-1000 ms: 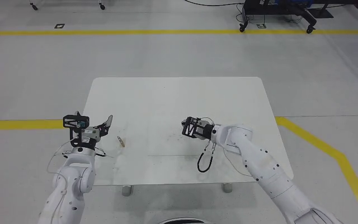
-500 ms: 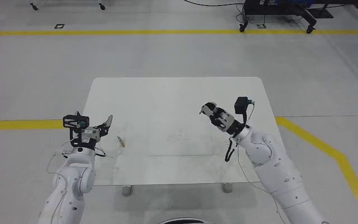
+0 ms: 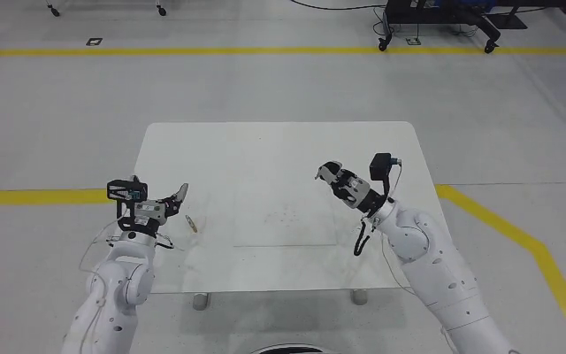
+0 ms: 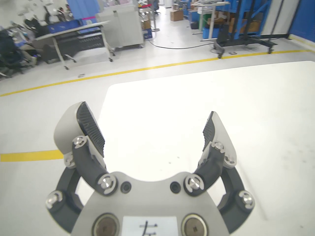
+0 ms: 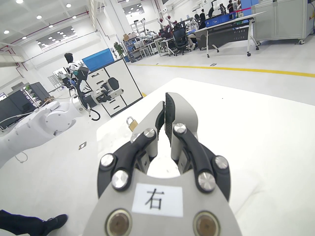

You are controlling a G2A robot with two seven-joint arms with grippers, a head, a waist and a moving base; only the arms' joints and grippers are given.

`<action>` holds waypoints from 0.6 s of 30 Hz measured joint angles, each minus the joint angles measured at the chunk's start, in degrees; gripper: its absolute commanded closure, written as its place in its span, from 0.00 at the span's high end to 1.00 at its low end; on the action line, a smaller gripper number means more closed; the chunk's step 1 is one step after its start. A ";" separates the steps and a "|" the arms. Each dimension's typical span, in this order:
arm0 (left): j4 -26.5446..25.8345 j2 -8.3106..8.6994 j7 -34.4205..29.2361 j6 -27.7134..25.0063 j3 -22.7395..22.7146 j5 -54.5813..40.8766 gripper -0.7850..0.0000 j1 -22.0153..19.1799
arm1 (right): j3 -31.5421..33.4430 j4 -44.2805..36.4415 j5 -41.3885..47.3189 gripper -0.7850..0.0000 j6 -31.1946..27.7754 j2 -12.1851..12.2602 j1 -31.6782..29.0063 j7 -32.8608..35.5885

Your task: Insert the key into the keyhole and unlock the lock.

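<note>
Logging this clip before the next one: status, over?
Left gripper open, empty, near padlock lying on table. Right gripper shut, raised over table; key inside, cannot tell. Padlock lies free, nothing on it.

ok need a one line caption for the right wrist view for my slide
Right gripper, shut, over the white table, a small brass padlock resting beyond its fingertips near the table's edge.
</note>
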 measured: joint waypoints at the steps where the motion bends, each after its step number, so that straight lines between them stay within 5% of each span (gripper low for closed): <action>1: -0.29 -0.04 -1.36 -2.38 0.45 -2.76 1.00 -0.58 | -0.58 0.71 1.38 0.00 -0.57 -0.17 0.18 -0.58; 7: 2.38 0.42 -25.33 -19.68 2.43 -37.42 1.00 -7.75 | -6.03 7.44 8.03 0.00 -6.05 -1.86 5.27 -4.13; 12: 6.95 0.87 -43.64 -20.29 5.63 -58.42 1.00 -15.65 | -10.62 12.36 11.59 0.00 -8.59 -3.70 9.59 -8.32; 18: 14.35 0.19 -52.91 -17.39 12.74 -72.06 1.00 -25.15 | -12.75 15.72 11.60 0.00 -8.29 -5.10 13.06 -11.93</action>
